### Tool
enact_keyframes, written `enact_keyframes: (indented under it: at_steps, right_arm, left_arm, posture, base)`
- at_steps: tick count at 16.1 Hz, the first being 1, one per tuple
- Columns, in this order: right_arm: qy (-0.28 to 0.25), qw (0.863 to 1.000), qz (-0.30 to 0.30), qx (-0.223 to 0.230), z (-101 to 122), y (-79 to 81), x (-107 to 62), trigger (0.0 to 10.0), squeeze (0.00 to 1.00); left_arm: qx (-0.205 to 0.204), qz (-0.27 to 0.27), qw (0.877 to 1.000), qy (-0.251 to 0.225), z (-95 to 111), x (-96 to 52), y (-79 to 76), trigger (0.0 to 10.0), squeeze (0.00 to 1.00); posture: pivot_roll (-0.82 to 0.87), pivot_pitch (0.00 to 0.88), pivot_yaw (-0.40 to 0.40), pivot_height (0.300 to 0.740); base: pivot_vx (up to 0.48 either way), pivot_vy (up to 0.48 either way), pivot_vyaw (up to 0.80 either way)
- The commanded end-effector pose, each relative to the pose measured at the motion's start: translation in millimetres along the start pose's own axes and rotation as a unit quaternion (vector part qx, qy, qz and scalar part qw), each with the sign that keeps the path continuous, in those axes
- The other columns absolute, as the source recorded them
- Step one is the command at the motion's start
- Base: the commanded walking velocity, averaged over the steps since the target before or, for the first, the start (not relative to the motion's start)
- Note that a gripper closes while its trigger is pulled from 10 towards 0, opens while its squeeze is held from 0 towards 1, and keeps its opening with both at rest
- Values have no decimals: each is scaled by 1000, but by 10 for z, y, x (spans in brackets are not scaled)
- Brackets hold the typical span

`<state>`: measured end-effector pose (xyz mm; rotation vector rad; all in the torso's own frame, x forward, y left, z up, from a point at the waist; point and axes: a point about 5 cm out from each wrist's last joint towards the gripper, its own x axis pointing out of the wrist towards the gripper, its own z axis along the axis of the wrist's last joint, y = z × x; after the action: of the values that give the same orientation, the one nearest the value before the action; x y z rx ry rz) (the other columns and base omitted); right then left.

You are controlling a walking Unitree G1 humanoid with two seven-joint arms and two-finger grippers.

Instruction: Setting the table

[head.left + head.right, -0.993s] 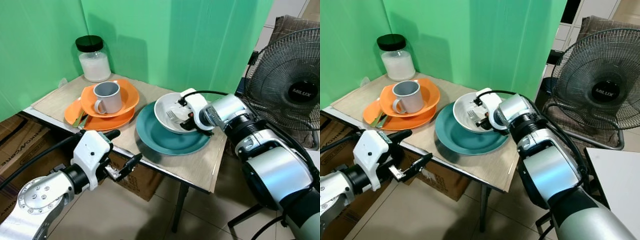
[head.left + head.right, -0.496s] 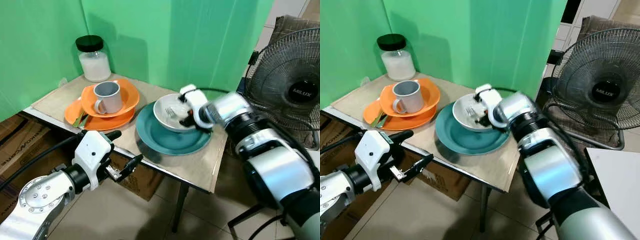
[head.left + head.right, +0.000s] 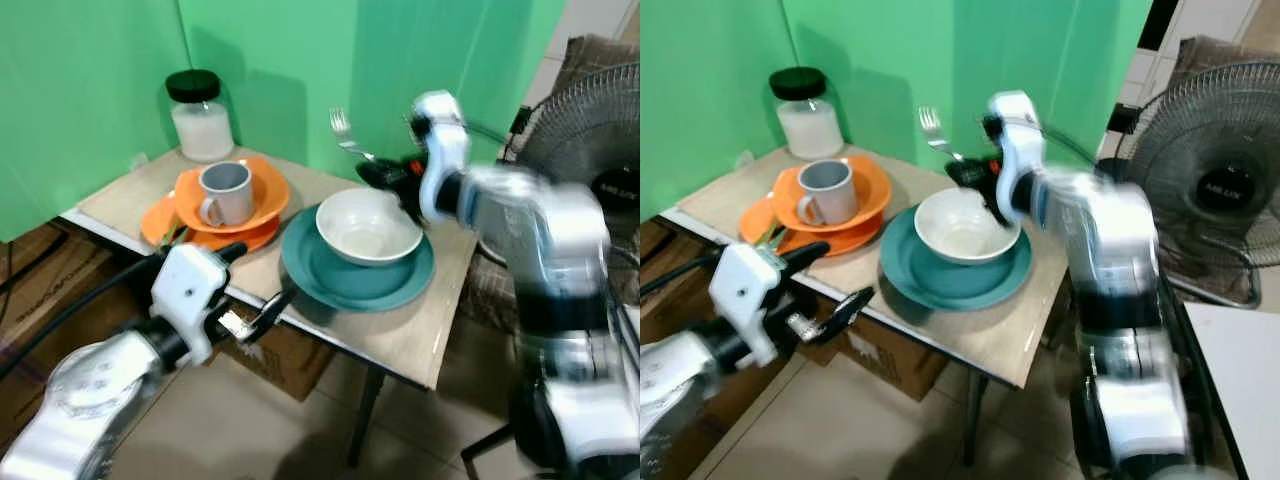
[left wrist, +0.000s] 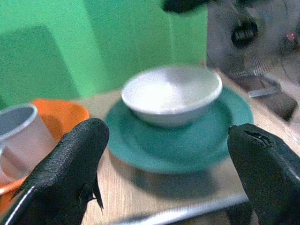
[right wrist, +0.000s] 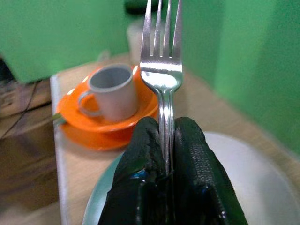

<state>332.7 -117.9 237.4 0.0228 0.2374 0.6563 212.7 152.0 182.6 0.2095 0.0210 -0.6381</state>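
Right gripper (image 5: 166, 154) is clamped on a fork (image 5: 162, 61), handle pinched between both fingers, tines sticking out past the fingertips. In the left eye view the fork (image 3: 343, 133) is up in the air above the table (image 3: 400, 340), over the far edge of the white bowl (image 3: 368, 226), tines toward the green backdrop (image 3: 300, 70). Right arm is motion-blurred.

White bowl sits inside the teal plate (image 3: 330, 280), near the table's front-right area. Looks empty.

To the left of it: grey mug (image 3: 226, 192) standing in an orange bowl (image 3: 268, 190), which rests on an orange plate (image 3: 155, 220). Something green lies at the orange plate's left rim, too small to identify. Glass jar (image 3: 201, 118) with black lid, white contents, at the back corner against the backdrop.

Left gripper (image 3: 255, 300) hovers low in front of the table's front edge, fingers spread wide, holding nothing. Left wrist view: both fingers (image 4: 65, 164) far apart, bowl and teal plate framed between them, well clear of either.

Fan (image 3: 590, 150) stands to the right of the table. Cardboard boxes (image 3: 30, 290) under and left of the table.
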Motion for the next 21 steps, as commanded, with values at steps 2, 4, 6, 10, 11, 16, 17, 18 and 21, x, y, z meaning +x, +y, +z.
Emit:
enact_keyframes:
  at_steps: [2, 4, 6, 10, 11, 16, 17, 18, 21]
  right_arm:
    - [-98, 995, -17, 26, 81, 90, -325, 10000, 0]
    - [-137, 988, -47, 45, 46, 116, -488, 10000, 0]
    - [-141, 984, -96, 58, -27, 122, -589, 10000, 0]
    - [-130, 977, -170, 18, -351, 211, -764, 10000, 0]
    - [-131, 974, -183, 26, -361, 192, -782, 10000, 0]
    - [-138, 965, -223, -9, -346, 146, -787, 10000, 0]
    - [-137, 965, -223, -5, -352, 146, -784, 10000, 0]
    - [-131, 966, -221, 11, -376, 155, -780, 10000, 0]
    - [-130, 968, -210, 42, -406, 192, -753, 10000, 0]
  left_arm:
    - [1, 38, 999, -22, 67, 147, -53, 10000, 0]
    - [-8, 55, 998, -25, 68, 212, -90, 10000, 0]
    - [-6, 70, 997, -21, 53, 239, -95, 10000, 0]
    - [11, 112, 994, -5, 8, 256, -90, 10000, 0]
    - [17, 115, 993, 2, -13, 247, -89, 10000, 0]
    - [4, 143, 990, 3, -43, 257, -120, 10000, 0]
    - [5, 141, 990, -2, -32, 263, -121, 10000, 0]
    - [6, 133, 991, -8, -12, 267, -134, 10000, 0]
    - [5, 143, 990, -7, -19, 257, -112, 10000, 0]
  posture:
    - [-61, 0, 20, 740]
    - [-78, 0, 28, 740]
    - [-87, 0, 30, 740]
    - [-92, 0, 18, 740]
    - [-92, 0, 18, 740]
    - [-93, 0, 12, 740]
    - [-93, 0, 12, 740]
    - [-92, 0, 12, 740]
    - [-93, 0, 13, 740]
  base:
    - [0, 0, 0]
    - [0, 0, 0]
    - [0, 0, 0]
    - [0, 0, -600]
    - [0, 0, -800]
    - [0, 0, -800]
    - [0, 0, -800]
    - [0, 0, -800]
    - [0, 0, -800]
